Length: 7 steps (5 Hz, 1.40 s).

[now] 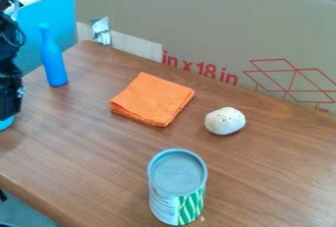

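Note:
At the left edge of the camera view, the black gripper (pixel 9 96) hangs low over the table. Just below it, a bright blue thing (pixel 6 123) is cut off by the view's edge; whether the two touch, I cannot tell. A blue bottle (pixel 53 59) stands upright to the gripper's right and farther back. The folded orange cloth (pixel 152 99) lies flat near the middle, with a whitish, speckled round lump (pixel 225 121) to its right. Nearer the camera, a can (pixel 177 186) with a grey lid and a green-and-white label stands upright.
The brown wooden table (pixel 98 157) has its near edge at lower left. A tall cardboard panel (pixel 216 24) with red print runs along the back. A blue panel (pixel 59 12) rises behind the bottle, and a silvery patch (pixel 101 30) is on the cardboard's left end.

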### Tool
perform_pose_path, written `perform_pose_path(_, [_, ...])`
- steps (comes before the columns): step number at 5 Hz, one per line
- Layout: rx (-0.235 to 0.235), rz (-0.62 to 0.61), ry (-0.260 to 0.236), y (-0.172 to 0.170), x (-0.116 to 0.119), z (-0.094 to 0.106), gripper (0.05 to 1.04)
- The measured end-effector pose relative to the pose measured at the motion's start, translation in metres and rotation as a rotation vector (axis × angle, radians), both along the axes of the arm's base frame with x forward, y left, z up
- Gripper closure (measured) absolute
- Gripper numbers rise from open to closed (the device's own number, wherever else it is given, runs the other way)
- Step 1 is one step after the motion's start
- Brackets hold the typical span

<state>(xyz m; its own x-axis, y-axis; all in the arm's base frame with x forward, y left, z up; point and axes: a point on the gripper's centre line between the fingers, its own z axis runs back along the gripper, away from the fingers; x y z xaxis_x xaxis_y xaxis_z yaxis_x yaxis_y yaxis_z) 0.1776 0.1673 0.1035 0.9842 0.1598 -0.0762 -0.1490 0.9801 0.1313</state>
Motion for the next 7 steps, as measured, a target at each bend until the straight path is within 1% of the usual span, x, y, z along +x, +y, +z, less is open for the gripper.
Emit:
perform_pose_path(1, [0.01, -0.023, -0.004, 0.013, 0.003, -0.002, 0.078])
perform_pose_path(2, [-0.033, -0.047, 0.002, 0.022, 0.014, -0.012, 0.078])
perform_pose_path(3, [-0.046, -0.05, 0.016, 0.026, 0.022, -0.021, 0.078])
perform_pose_path(4, [-0.046, -0.06, 0.05, 0.028, 0.034, -0.04, 0.078])
perform_pose_path(5, [-0.038, -0.074, 0.063, 0.028, 0.044, -0.048, 0.078])
perform_pose_path(6, [-0.02, -0.08, 0.035, 0.03, 0.049, -0.049, 0.136])
perform_pose_path(7, [-0.039, -0.084, 0.017, 0.026, 0.045, -0.059, 0.412])
